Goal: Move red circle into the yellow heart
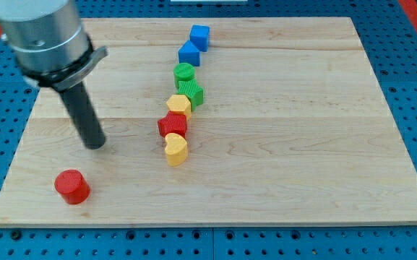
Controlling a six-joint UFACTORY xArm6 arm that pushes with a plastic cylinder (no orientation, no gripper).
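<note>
The red circle (71,186) is a short red cylinder near the board's bottom-left corner. The yellow heart (175,149) lies at the lower end of a line of blocks in the board's middle. My tip (95,144) is the lower end of a dark rod, up and to the right of the red circle and well to the left of the yellow heart. It touches no block.
Above the yellow heart run a red star-like block (173,125), a yellow block (179,105), a green ridged block (191,92), a green cylinder (184,72) and two blue blocks (190,53) (199,35). The wooden board (302,144) lies on a blue pegboard.
</note>
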